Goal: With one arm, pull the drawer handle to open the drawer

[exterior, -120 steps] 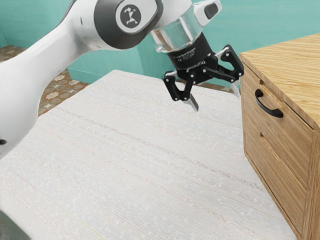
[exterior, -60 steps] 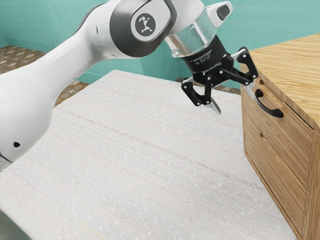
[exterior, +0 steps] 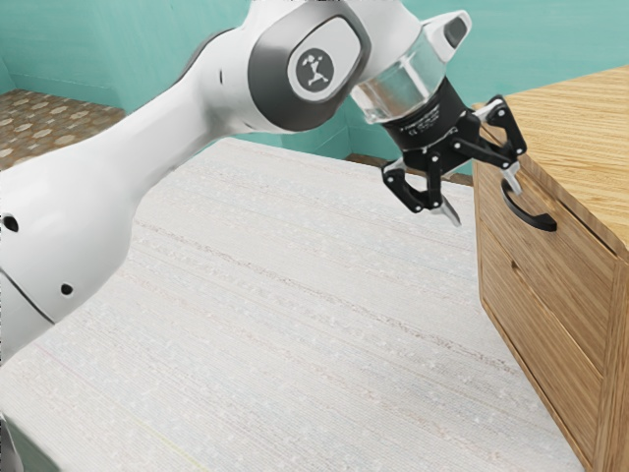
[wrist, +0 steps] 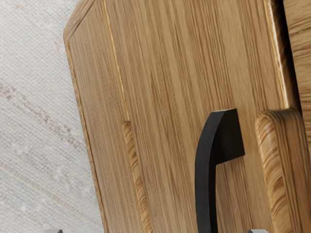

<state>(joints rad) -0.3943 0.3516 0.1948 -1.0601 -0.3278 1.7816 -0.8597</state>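
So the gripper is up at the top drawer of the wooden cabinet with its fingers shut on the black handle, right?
Not quite. The gripper is up at the top drawer of the wooden cabinet, but its fingers stand open by the black handle, not shut on it; the exterior view shows this.

Setting: domestic-style room interior, simulator-rendered. Indicators: plain teal walls (exterior: 590, 39); floor (exterior: 49, 113) laid in patterned decorative tiles; pale wood-grain table (exterior: 246, 315); light oak drawer cabinet (exterior: 550, 285), household furniture type, fitted with a curved black handle (exterior: 526, 208), at the exterior view's right
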